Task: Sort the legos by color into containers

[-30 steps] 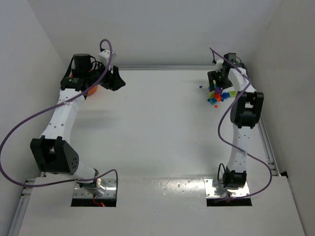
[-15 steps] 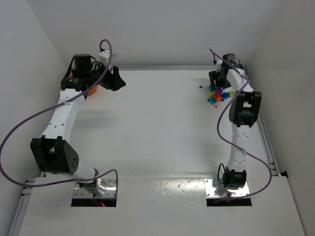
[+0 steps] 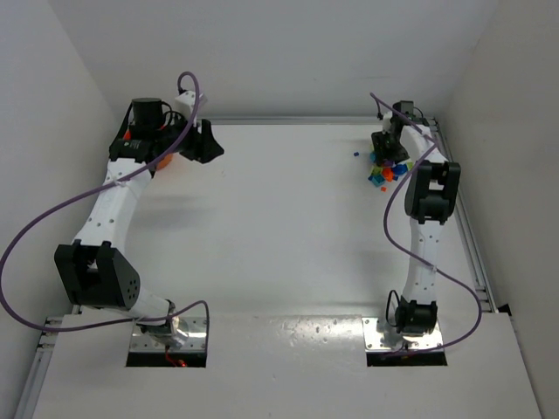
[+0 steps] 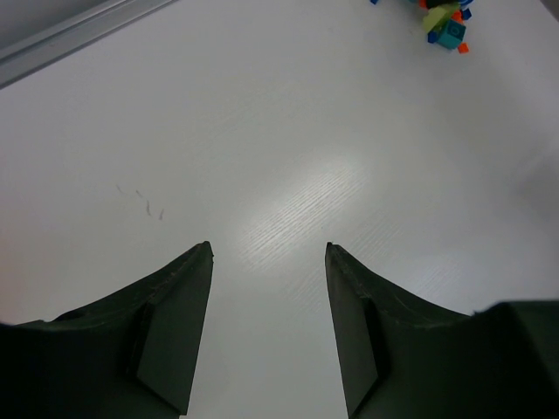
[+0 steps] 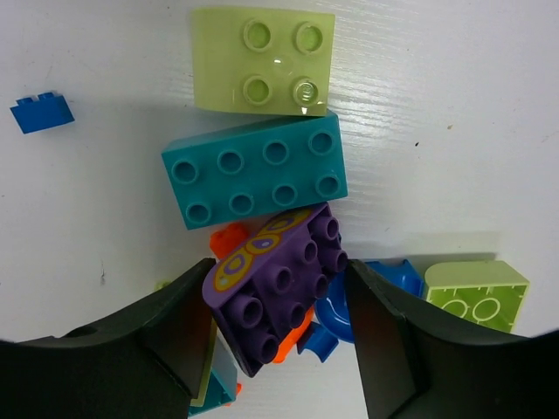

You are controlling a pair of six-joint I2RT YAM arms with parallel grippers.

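At the far right corner of the table (image 3: 279,236), right gripper (image 5: 278,262) is down in the legos (image 3: 387,171). Its jaws press on both sides of a tilted purple brick (image 5: 275,292). A teal brick (image 5: 253,179) lies right beside it, with a yellow-green brick (image 5: 262,61) just past that and a small blue brick (image 5: 42,112) apart to one side. Far left, left gripper (image 4: 269,249) hangs over bare table, jaws apart with nothing between them. It's just beside the orange bowl (image 3: 164,161), which its arm partly hides.
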